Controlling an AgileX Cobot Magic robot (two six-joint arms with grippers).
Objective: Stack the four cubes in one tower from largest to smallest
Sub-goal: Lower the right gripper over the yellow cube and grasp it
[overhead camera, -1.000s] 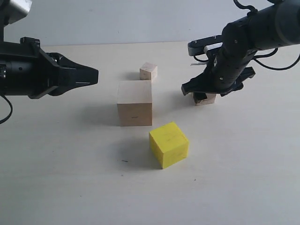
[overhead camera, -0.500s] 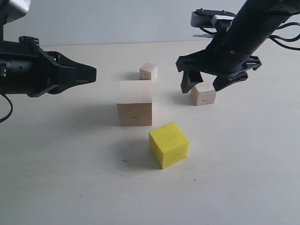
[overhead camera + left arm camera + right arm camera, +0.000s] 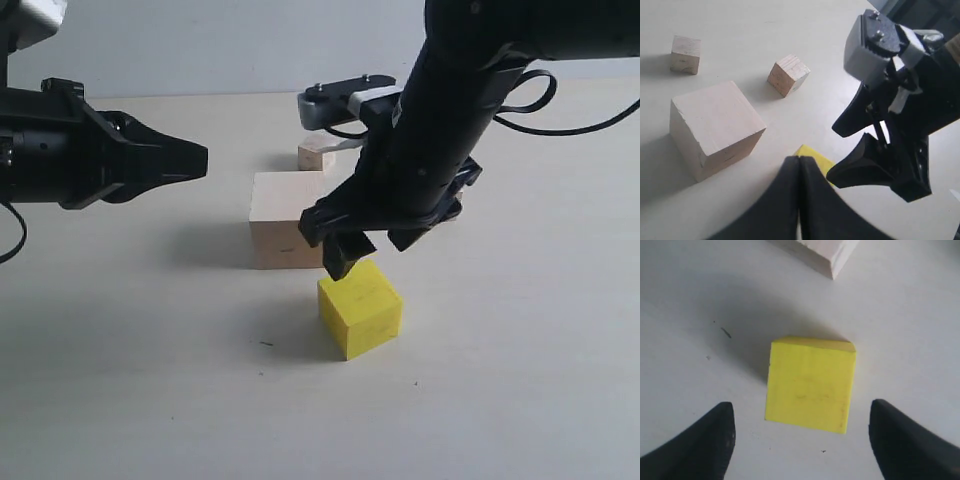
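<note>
The bright yellow cube [image 3: 360, 308] sits on the table in front of the large pale cube [image 3: 287, 220]. My right gripper [image 3: 368, 255] hangs open just above the yellow cube [image 3: 810, 385], one finger to each side, not touching it. The smallest pale cube [image 3: 317, 153] stands behind the large cube. In the exterior view the right arm hides the medium pale cube; the left wrist view shows that medium cube [image 3: 788, 75] beyond the large cube [image 3: 715, 127], with the smallest cube [image 3: 686, 54] off to one side. My left gripper [image 3: 203, 158] is shut and empty, left of the large cube.
All cubes rest singly on the pale tabletop [image 3: 150, 380]. The right arm [image 3: 440, 120] reaches across the middle, over the area right of the large cube. A corner of the large cube [image 3: 825, 252] shows in the right wrist view.
My right gripper let go of the medium cube, rose, and swung left and forward to hang open over the yellow cube. The left gripper has stayed put.
</note>
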